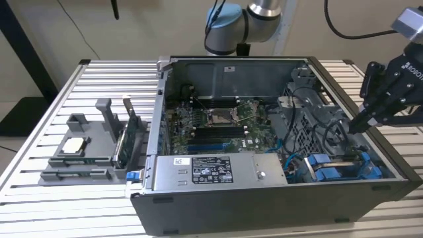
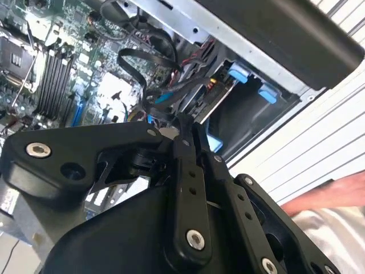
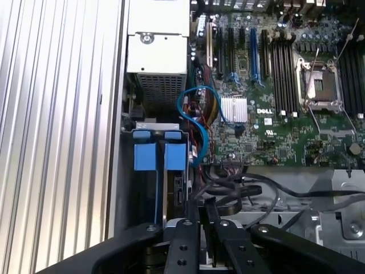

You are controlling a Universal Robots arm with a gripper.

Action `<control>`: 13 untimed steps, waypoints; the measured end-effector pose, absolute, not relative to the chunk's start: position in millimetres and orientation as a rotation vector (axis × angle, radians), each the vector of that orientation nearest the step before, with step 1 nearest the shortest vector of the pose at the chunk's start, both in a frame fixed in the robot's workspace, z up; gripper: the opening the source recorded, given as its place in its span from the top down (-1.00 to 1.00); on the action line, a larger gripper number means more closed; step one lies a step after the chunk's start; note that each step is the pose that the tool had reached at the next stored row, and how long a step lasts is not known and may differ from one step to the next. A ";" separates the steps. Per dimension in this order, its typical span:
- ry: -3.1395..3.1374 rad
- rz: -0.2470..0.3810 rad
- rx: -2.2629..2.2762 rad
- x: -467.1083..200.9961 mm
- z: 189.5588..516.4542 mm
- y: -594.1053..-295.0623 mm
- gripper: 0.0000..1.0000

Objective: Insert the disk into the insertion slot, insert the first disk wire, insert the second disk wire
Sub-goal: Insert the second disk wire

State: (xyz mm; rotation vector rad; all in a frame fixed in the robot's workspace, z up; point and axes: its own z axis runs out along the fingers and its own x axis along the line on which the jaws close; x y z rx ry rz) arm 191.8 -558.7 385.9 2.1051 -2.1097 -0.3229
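The disk shows as its bright blue carrier frame (image 1: pixel 338 167), sitting inside the insertion slot (image 1: pixel 391 172) at the case's front corner on the exterior view's right. In the first wrist view two blue carrier tabs (image 3: pixel 160 156) lie side by side under the slot's grey metal rim (image 3: pixel 157 125); the disk's metal body is mostly hidden. My black gripper (image 1: pixel 357 128) hangs above the drive cage, fingers pressed together. In both wrist views the shut gripper (image 3: pixel 199 204) (image 2: pixel 190 127) sits among loose black wires (image 3: pixel 239 188). I cannot tell whether a wire is pinched.
The open computer case (image 1: pixel 264 208) lies on a slatted metal table (image 1: pixel 59 89). A grey power-supply box (image 1: pixel 215 171) fills its front; the motherboard (image 1: pixel 218 124) sits behind. A blue cable (image 3: pixel 195 117) loops beside the bay. A grey parts fixture (image 1: pixel 86 148) stands left. A person's hand (image 2: pixel 333 200) rests outside the case.
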 end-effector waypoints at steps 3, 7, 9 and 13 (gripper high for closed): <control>-2.110 -0.323 2.105 182.7 387.6 -561.0 0.68; -2.110 -0.324 2.105 171.1 388.9 -564.4 0.68; -2.110 -0.324 2.105 165.3 389.7 -566.5 0.68; -2.110 -0.324 2.105 152.1 390.7 -573.2 0.68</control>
